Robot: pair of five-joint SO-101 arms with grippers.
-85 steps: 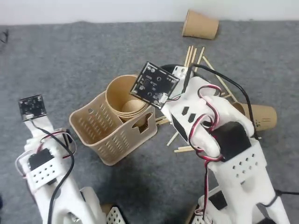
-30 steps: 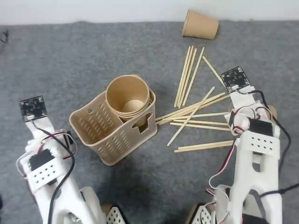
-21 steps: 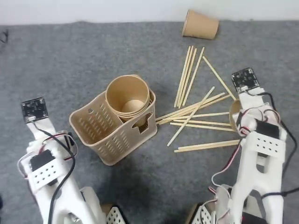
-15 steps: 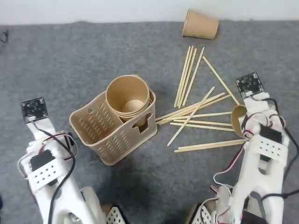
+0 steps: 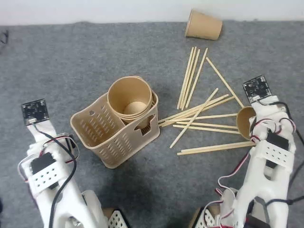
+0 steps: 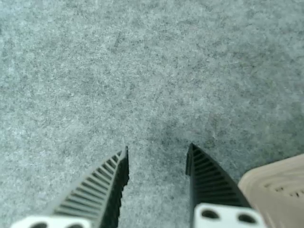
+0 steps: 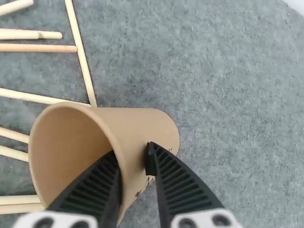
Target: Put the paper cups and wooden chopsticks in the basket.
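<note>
I have cups [image 5: 129,97] in the basket [image 5: 102,137]; my right end effector [image 7: 133,159] pinches a lying cup [image 7: 95,137], my left end effector [image 6: 156,154] gapes empty, and the far cup [image 5: 203,25] and chopsticks [image 5: 199,116] wait.

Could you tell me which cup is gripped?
The right cup, its wall pinched by the right gripper; the far cup lies free, stacked cups stand in the basket.

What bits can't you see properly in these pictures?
- High view: the right arm hides most of its paper cup.
- High view: the stacked cups in the basket nest too tightly to count.
- Left wrist view: the edge cuts off the basket, leaving one corner.
- Right wrist view: the right gripper hides whether the cup touches the carpet.
</note>
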